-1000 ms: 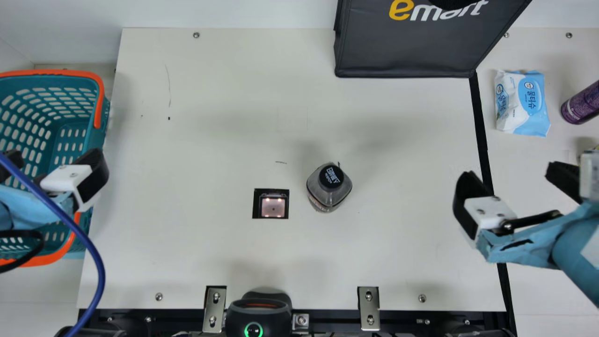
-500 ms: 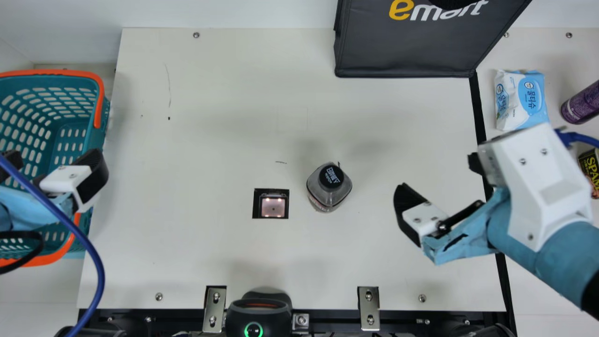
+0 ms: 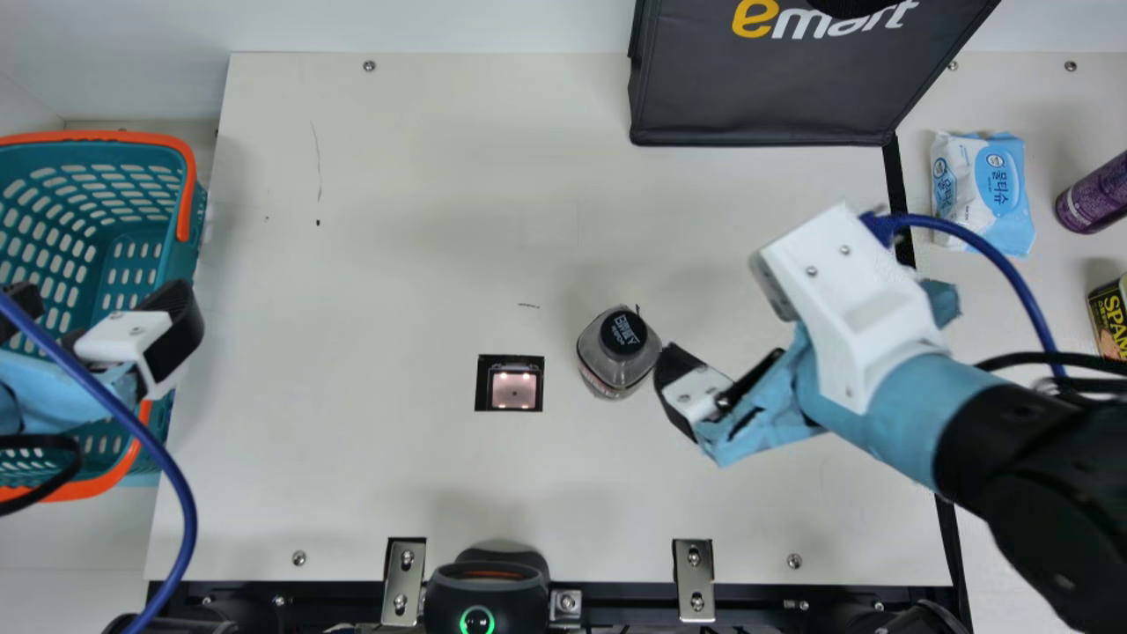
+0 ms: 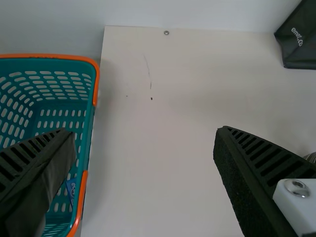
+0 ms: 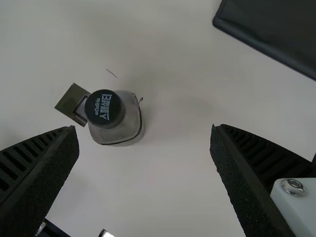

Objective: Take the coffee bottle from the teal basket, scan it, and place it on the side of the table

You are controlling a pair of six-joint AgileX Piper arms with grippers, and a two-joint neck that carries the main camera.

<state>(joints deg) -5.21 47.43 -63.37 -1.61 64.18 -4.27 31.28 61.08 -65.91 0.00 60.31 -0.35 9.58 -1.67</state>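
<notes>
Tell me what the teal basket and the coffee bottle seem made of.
Teal basket: likely satin plastic, judging by its moulded-looking slots. Coffee bottle: smooth, see-through walls suggest clear plastic or glass. Its cap, matte black with white lettering, looks plastic.

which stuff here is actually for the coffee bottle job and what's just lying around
For the job:
- coffee bottle, standing on the table
- teal basket
- square scanner window beside the bottle

Just lying about:
- black bag
- blue-and-white wipes pack
- purple container
- black-and-yellow tin
</notes>
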